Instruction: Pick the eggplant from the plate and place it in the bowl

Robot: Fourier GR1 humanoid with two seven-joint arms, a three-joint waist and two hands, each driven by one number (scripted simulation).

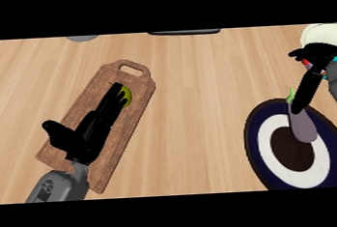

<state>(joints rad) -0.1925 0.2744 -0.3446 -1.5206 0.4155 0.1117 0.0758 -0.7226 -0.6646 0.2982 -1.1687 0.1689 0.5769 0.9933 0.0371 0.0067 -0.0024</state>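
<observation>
A pale purple eggplant [304, 126] with a green stem lies on a round plate [255, 130] that has a dark blue rim, a white ring and a brown centre, at the lower right. My right hand [307, 85] comes in from the right edge. Its straight fingers point down and touch the eggplant's stem end, and nothing is curled round it. A cream bowl [328, 32] stands just behind that hand at the far right, partly cut off by the edge. My left hand [85, 135] rests open on the left.
A wooden cutting board [139, 106] with a handle hole lies under my left hand. A yellow-green fruit [128, 95] sits on it, half hidden by the fingertips. A grey object [83, 37] and a dark one [185, 32] peek in at the far edge.
</observation>
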